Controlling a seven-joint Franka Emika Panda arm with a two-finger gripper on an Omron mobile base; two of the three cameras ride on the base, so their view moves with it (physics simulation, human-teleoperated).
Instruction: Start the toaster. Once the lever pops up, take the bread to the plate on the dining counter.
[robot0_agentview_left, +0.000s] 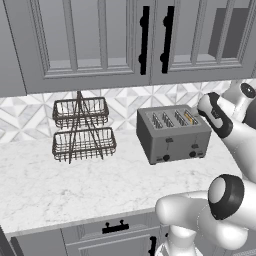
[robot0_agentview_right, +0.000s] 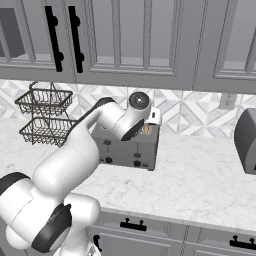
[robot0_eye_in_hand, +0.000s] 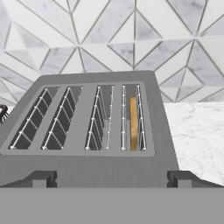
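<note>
The grey four-slot toaster (robot0_agentview_left: 172, 134) stands on the marble wall counter against the tiled backsplash. The bread (robot0_eye_in_hand: 133, 124), a thin tan slice, sits low in the rightmost slot, also seen from the left (robot0_agentview_left: 190, 117). My gripper (robot0_eye_in_hand: 111, 179) hangs just above the toaster's front top edge, open, its two dark fingertips (robot0_eye_in_hand: 40, 178) spread wide with nothing between them. From the right, my hand (robot0_agentview_right: 153, 117) hovers over the toaster's (robot0_agentview_right: 127, 147) right end. Small levers and dark knobs show on the front face. The plate and the dining counter are out of view.
A two-tier wire basket rack (robot0_agentview_left: 80, 131) stands left of the toaster. Grey upper cabinets (robot0_agentview_left: 100, 40) hang close overhead. A rounded grey appliance (robot0_agentview_right: 246, 141) sits at the far right, under a wall outlet (robot0_agentview_right: 227, 101). Open marble counter (robot0_agentview_right: 200, 175) lies between it and the toaster.
</note>
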